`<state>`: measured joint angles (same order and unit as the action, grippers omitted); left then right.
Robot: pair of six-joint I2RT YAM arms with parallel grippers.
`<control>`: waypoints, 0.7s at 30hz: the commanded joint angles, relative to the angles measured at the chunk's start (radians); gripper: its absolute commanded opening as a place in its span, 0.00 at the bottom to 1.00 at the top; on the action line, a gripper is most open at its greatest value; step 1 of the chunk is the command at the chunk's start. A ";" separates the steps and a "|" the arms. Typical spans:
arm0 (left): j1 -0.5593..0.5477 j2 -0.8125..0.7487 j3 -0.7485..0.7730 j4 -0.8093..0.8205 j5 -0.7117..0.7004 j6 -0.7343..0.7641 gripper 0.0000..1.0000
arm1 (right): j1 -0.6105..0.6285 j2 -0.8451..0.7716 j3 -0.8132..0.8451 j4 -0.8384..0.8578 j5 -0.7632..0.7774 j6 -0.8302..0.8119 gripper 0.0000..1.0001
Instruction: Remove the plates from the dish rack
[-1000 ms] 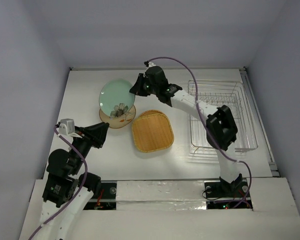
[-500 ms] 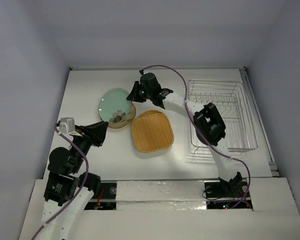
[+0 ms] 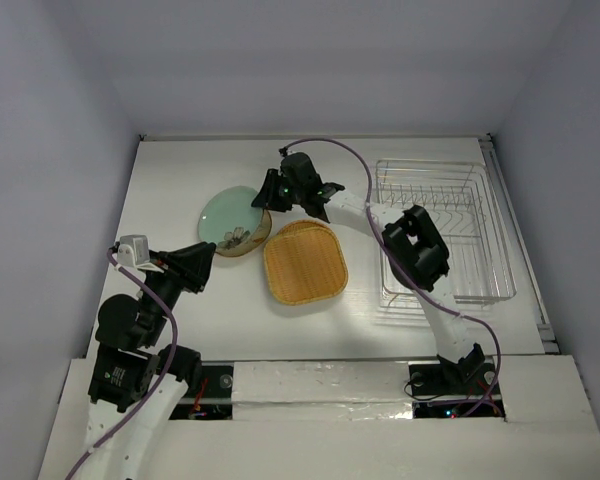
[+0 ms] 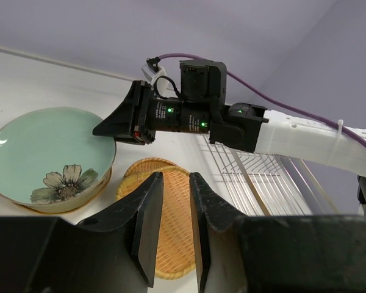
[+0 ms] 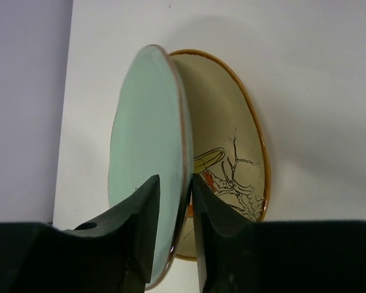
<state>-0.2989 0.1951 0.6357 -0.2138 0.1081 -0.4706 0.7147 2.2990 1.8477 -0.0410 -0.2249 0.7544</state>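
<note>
My right gripper (image 3: 268, 192) is shut on the rim of the pale green plate (image 3: 228, 212), one finger on each face (image 5: 175, 180). The green plate leans low over the cream leaf-pattern plate (image 3: 248, 243) at the table's middle left, its far edge resting on it. In the left wrist view the green plate (image 4: 36, 146) shows a flower print. Stacked orange wicker plates (image 3: 305, 265) lie to the right of it. The silver dish rack (image 3: 435, 165) at the right holds no plates that I can see. My left gripper (image 3: 208, 262) hangs near the front left, jaws almost together, holding nothing (image 4: 175, 176).
The right arm stretches from the near edge over the rack's left side to the plates. Its purple cable (image 3: 355, 165) loops above the table's back. Grey walls close in the table on three sides.
My right gripper has lowered the green plate from a steep tilt to lean close over the cream plate. The left arm has not moved.
</note>
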 commanded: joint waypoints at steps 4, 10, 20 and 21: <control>0.017 0.009 -0.001 0.056 0.016 0.003 0.22 | 0.008 -0.010 0.042 -0.020 0.005 -0.036 0.54; 0.017 0.009 -0.001 0.054 0.018 0.001 0.22 | 0.008 0.008 0.111 -0.147 0.067 -0.092 0.66; 0.017 0.007 -0.002 0.056 0.019 0.003 0.22 | 0.026 0.066 0.243 -0.327 0.173 -0.174 0.77; 0.017 0.007 -0.002 0.056 0.018 0.003 0.22 | 0.026 0.068 0.248 -0.332 0.176 -0.178 0.77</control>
<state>-0.2863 0.1951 0.6357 -0.2138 0.1123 -0.4706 0.7231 2.3577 2.0312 -0.3378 -0.0883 0.6155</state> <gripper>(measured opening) 0.215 0.767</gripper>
